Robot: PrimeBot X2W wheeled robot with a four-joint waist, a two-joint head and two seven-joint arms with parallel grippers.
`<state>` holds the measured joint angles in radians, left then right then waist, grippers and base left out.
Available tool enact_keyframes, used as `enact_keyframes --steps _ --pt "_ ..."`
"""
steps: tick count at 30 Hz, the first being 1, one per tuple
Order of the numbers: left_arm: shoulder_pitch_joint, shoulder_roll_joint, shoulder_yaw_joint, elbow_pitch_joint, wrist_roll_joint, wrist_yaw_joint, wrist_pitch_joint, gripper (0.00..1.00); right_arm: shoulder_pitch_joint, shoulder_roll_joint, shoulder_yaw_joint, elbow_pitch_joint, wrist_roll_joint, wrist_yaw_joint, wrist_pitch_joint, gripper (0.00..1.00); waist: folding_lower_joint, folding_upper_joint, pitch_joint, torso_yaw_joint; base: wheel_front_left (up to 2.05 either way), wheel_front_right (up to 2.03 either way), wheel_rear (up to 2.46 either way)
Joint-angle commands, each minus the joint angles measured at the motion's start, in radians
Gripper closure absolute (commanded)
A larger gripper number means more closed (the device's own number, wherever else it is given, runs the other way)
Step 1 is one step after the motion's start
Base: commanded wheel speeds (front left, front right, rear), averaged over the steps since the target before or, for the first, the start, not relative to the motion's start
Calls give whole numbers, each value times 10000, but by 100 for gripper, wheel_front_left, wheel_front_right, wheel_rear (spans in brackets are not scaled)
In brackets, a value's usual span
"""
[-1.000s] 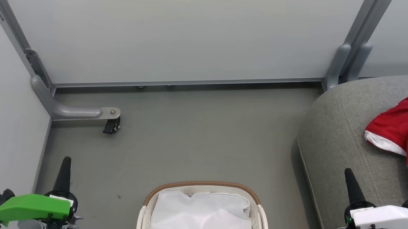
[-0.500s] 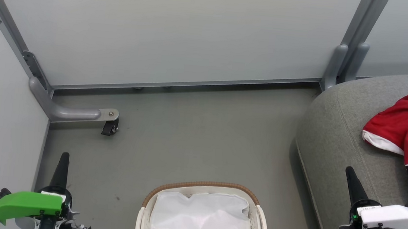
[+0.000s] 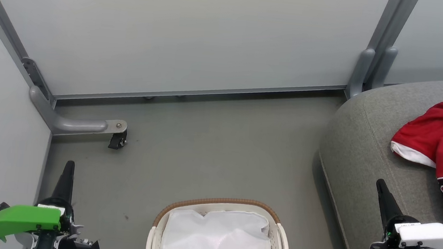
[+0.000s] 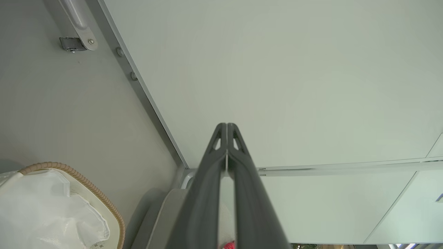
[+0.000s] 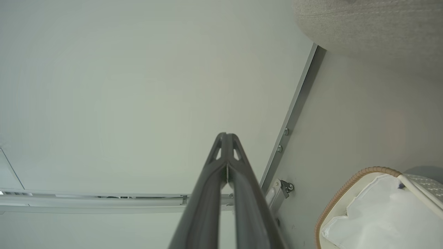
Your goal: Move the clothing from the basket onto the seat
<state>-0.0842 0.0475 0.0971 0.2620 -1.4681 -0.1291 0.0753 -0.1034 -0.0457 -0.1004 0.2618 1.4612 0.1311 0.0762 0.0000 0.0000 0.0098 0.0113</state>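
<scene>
One garment (image 3: pixel 428 134) near right pincer (image 3: pixel 380 184)

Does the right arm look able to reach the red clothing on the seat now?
Probably yes: the right claw is close beside the clothing on the seat, and nothing stands between them, though the claw is shut.

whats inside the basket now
The basket holds a white cloth liner, nothing lying on top. Anything under the liner, and the basket's near end, is hidden.
</scene>
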Motion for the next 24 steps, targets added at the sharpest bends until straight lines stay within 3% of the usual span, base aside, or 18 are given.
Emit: enact_keyframes --steps 1,24 --pt "-243 57 61 -82 -238 -24 63 100 -84 -63 -50 -89 229 -5 56 100 0 0 -5 -8 0 0 0" --pt "-301 58 193 -187 -1461 -28 427 100 -77 -74 -156 -197 1532 -5 415 100 0 0 -67 -113 0 0 0"
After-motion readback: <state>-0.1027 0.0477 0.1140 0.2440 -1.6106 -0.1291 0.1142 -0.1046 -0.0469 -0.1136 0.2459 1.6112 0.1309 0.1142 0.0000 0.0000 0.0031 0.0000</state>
